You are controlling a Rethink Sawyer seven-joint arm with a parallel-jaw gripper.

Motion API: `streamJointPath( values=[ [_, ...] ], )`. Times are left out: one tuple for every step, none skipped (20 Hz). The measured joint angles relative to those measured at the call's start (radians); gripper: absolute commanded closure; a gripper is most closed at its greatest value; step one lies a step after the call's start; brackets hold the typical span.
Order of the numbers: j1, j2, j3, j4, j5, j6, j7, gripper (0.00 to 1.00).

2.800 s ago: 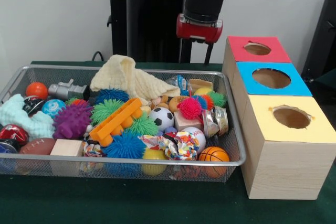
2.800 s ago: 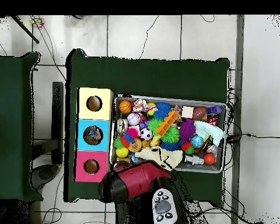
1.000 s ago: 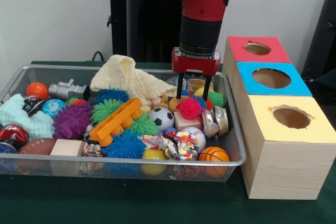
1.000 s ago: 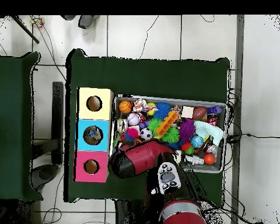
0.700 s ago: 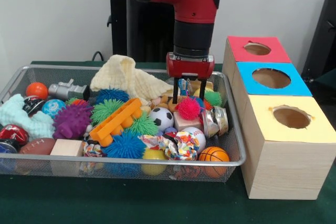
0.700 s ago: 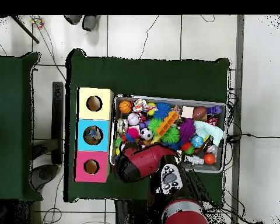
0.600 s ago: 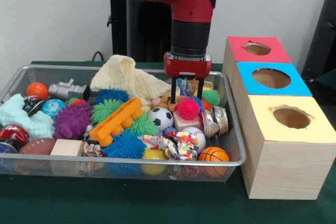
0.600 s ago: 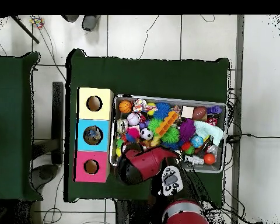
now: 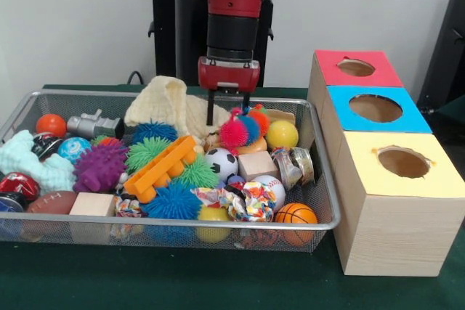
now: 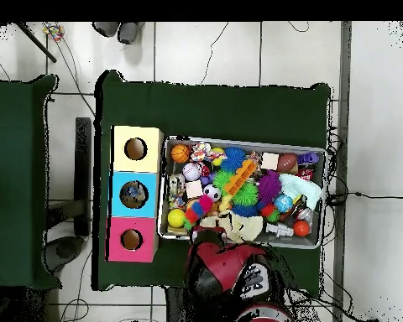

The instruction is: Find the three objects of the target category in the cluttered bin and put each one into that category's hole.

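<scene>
Jaws first: they are wide open, both fingers in plain view, and the gripper [image 9: 227, 115] hangs right over a multicoloured spiky ball cluster [image 9: 238, 128] – the cluster sits just beneath it, toward its 5 o'clock. Seen from the front, the green table [image 9: 218, 281] carries a wire mesh bin [image 9: 182, 224] and, at the bin's 3 o'clock, a row of three wooden boxes, each with a round hole in its top: the yellow box [image 9: 392, 230] nearest the camera, the blue box [image 9: 341, 101] behind it, the red box [image 9: 330, 63] farthest. The red and black arm [image 9: 231, 5] comes down at 12 o'clock over the bin's far side. A pale yellow cloth [image 9: 171, 107] lies bunched at the gripper's 9 o'clock, touching the far rim. At the cluster's 3 o'clock rests a yellow ball [image 9: 282, 134]; at its 6 o'clock, a soccer ball [image 9: 224, 162]. An orange block toy [image 9: 160, 168] lies tilted at the bin's middle – a purple spiky ball [image 9: 98, 167] at its 9 o'clock. A small basketball [image 9: 296, 214] sits in the bin's 5 o'clock corner.
</scene>
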Motion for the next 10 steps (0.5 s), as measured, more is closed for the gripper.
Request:
streamJointPath(
  values=[
    [0.006, 0.007, -0.014, 0.011, 0.000, -0.017, 0.000, 0.00],
    [0.012, 0.013, -0.028, 0.022, 0.000, -0.033, 0.000, 0.00],
    [0.021, 0.021, -0.047, 0.034, 0.004, -0.066, 0.000, 0.00],
    [0.028, 0.025, -0.058, 0.038, 0.004, -0.087, 0.000, 0.00],
    [0.039, 0.033, -0.077, 0.043, 0.006, -0.129, 0.000, 0.00],
    [0.053, 0.042, -0.097, 0.049, 0.009, -0.172, 0.000, 0.00],
    [0.084, 0.069, -0.139, 0.064, 0.019, -0.259, 0.000, 0.00],
    [0.096, 0.081, -0.155, 0.069, 0.027, -0.297, 0.000, 0.00],
    [0.106, 0.092, -0.169, 0.073, 0.036, -0.328, 0.000, 0.00],
    [0.117, 0.103, -0.183, 0.077, 0.045, -0.359, 0.000, 0.00]
  ],
)
